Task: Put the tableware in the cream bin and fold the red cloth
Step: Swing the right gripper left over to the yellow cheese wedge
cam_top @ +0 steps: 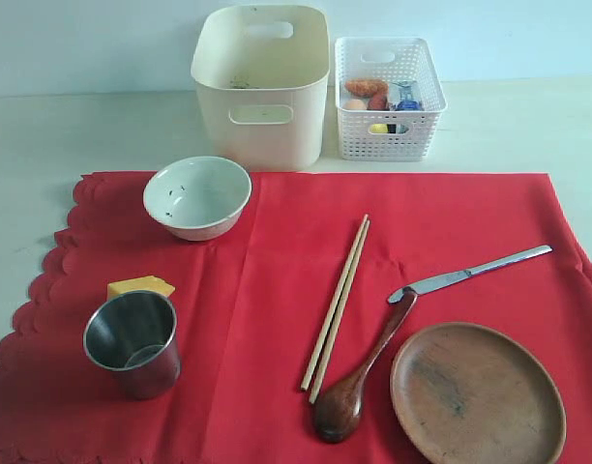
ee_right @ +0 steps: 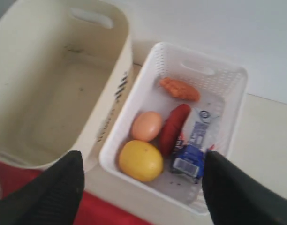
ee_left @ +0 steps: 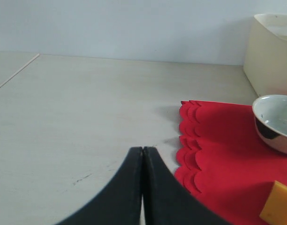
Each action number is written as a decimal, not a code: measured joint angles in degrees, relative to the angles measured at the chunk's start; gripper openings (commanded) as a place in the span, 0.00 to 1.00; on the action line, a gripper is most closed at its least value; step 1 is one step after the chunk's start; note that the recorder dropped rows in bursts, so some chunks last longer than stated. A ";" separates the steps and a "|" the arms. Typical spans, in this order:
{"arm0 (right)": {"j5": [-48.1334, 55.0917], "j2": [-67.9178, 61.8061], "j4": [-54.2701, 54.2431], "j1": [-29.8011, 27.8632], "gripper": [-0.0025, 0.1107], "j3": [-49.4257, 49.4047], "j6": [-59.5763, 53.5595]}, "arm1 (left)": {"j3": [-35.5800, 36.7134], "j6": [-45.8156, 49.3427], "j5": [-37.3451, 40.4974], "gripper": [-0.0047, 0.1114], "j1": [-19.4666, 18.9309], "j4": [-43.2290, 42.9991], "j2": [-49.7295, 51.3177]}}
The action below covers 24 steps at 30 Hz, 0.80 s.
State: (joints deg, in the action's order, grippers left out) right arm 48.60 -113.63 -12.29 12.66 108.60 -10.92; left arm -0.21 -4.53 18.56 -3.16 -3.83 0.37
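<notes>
Six pieces of tableware sit on the red cloth point(cam_top: 257, 290) and none is in the bin yet, so the fold probably has to wait until the cloth is bare. Nearest are the steel cup point(cam_top: 132, 343), the spoon point(cam_top: 359, 387) and the wooden plate point(cam_top: 478, 394). The end of the spoon's handle meets the blade of the knife point(cam_top: 470, 274).

The chopsticks point(cam_top: 336, 307) lie side by side in mid-cloth, and a yellow block point(cam_top: 139, 286) stands just behind the cup. Farther back the bowl point(cam_top: 196, 196) sits upright.

Beside the cloth's scalloped edge, the left gripper point(ee_left: 142, 187) is held well above the bare table point(ee_left: 64, 117), jaws pressed together on nothing.

Beyond the cloth, the cream bin point(cam_top: 262, 85) stands open-topped next to the white basket point(cam_top: 388, 97) of food. The right gripper point(ee_right: 143, 159) faces that basket with its jaws spread wide and holding nothing, probably ready to reach for a dish.
</notes>
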 measured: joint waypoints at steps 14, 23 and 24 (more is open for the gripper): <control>7.56 0.16 -8.63 20.47 0.45 0.00 -12.56 | 0.00 0.00 0.00 0.05 0.00 0.00 0.00; 8.70 -2.87 -7.91 28.64 0.45 0.00 -13.45 | 0.00 0.00 0.00 0.05 0.00 0.00 0.00; 8.70 -3.21 -7.78 29.29 0.45 0.00 -13.75 | 0.00 0.00 0.00 0.05 0.00 0.00 0.00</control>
State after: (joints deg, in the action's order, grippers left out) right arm 57.30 -116.83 -20.07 41.95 108.60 -24.67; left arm -0.21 -4.53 18.56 -3.16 -3.83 0.37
